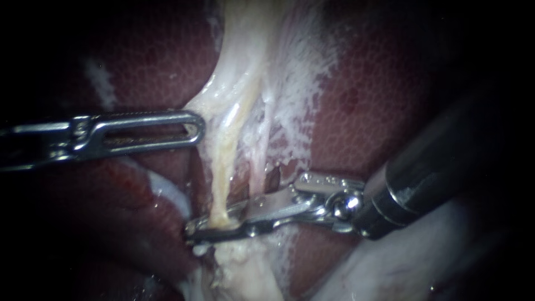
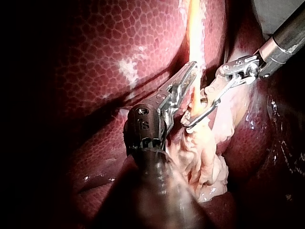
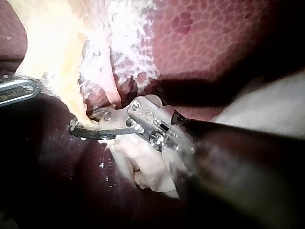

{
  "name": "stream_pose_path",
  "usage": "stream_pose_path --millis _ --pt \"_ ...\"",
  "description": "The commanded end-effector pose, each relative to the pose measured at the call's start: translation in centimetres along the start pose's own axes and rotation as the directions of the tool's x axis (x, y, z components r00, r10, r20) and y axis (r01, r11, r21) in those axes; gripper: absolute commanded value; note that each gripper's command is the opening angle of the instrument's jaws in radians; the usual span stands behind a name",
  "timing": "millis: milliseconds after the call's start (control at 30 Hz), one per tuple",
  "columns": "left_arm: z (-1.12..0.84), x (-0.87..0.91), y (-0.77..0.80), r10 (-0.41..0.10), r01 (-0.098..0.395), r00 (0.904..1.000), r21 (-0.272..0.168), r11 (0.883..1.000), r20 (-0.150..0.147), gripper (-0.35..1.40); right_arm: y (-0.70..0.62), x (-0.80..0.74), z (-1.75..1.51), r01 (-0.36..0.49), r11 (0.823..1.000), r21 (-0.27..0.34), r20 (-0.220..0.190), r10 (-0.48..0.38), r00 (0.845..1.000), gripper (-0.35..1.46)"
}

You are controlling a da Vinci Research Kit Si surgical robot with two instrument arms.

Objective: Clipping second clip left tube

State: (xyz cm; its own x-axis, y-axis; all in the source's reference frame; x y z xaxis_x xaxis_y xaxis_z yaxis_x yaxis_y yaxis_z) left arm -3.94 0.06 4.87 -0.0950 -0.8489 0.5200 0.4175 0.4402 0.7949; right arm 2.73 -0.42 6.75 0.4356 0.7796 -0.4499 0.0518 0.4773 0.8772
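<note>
Left instrument (image 1: 196, 129): bright steel, a long slotted tip with a rounded end, on a dark shaft. Right instrument (image 1: 194, 232): slim silvery jaws, a round pivot screw, what looks like riveted plates, glossy black shaft

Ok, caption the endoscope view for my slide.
Right instrument grips the left tube against the liver; left instrument holds the pale tissue alongside.

No readable text, label, brand, number or sign on dark red mottled liver (image 1: 390, 83) or pale stringy tissue (image 1: 239, 83). Only small stamped marks on dark rounded metal wrist housing (image 2: 143, 126) of left instrument (image 2: 190, 71); left unread.
</note>
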Motion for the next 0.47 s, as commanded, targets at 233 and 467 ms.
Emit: stream_pose_path --millis 233,467 --pt "0.01 0.00 0.00 0.000 0.000 1.0000 -0.001 1.000 0.000 -0.35 0.01 -0.03 0.03 0.003 1.000 -0.006 0.009 -0.003 1.000 -0.35" --pt "0.01 0.00 0.00 0.000 0.000 1.0000 -0.001 1.000 0.000 -0.35 0.01 -0.05 0.02 0.004 1.000 -0.006 0.010 -0.004 1.000 -0.35"
